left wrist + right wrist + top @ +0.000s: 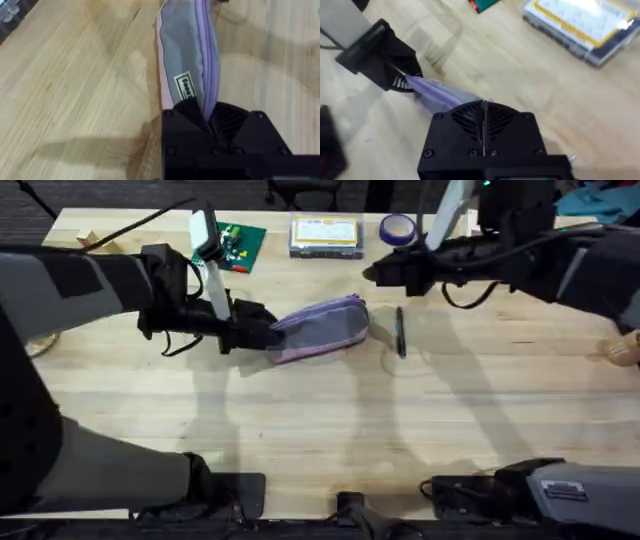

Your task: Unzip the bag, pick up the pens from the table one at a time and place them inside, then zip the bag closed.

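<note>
Left jaws (212, 120) clamp one bag (320, 328); right jaws (484, 117) closed; one pen (400, 332).

Bright even overhead light; soft arm shadows on table (320, 430); wrist views blurred, near parts unfocused.
</note>
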Tool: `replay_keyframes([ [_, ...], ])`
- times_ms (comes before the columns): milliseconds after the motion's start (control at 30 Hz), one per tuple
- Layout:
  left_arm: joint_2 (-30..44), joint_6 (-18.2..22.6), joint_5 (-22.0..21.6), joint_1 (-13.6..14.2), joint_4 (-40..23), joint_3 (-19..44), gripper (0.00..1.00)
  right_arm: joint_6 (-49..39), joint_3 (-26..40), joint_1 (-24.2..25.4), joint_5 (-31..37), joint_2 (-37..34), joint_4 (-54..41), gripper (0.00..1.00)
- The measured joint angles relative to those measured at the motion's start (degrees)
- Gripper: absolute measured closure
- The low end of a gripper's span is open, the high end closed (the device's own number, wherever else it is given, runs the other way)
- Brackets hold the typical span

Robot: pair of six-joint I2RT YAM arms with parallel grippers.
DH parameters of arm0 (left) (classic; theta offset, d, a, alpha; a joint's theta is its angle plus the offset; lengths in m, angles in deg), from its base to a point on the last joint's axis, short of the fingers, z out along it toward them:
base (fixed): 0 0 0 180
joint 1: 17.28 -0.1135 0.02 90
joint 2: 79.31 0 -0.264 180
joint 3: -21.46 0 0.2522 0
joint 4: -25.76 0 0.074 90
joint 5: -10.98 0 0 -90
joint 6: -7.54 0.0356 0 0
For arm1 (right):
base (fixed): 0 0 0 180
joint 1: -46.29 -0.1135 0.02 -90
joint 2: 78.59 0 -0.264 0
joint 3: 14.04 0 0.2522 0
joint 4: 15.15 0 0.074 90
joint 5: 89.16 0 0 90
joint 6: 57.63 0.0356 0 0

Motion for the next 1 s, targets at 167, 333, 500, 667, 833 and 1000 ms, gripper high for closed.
replay_keyframes([
  [167, 0.0, 0.0, 0.0, 0.0, 0.0, 0.0, 0.959, 3.3, 0.0, 1.9, -3.9, 0.0, -4.8, 0.972],
  [333, 0.0, 0.0, 0.0, 0.0, 0.0, 0.0, 0.959, 5.4, 0.1, 3.4, -7.5, 0.0, -6.2, 0.972],
  [500, 0.0, 0.0, 0.0, 0.0, 0.0, 0.0, 0.959, 6.9, 1.3, 3.9, -9.2, 0.0, -9.0, 0.652],
  [667, 0.0, 0.0, 0.0, 0.0, 0.0, 0.0, 0.959, 10.1, 2.4, 3.6, -9.7, 0.6, -11.8, 0.022],
  [833, 0.0, 0.0, 0.0, 0.0, 0.0, 0.0, 0.959, 12.1, 2.5, 3.6, -9.8, 1.1, -14.7, 0.005],
  [1000, 0.0, 0.0, 0.0, 0.0, 0.0, 0.0, 0.959, 12.5, 5.1, 1.0, -2.2, 1.1, -20.4, 0.004],
])
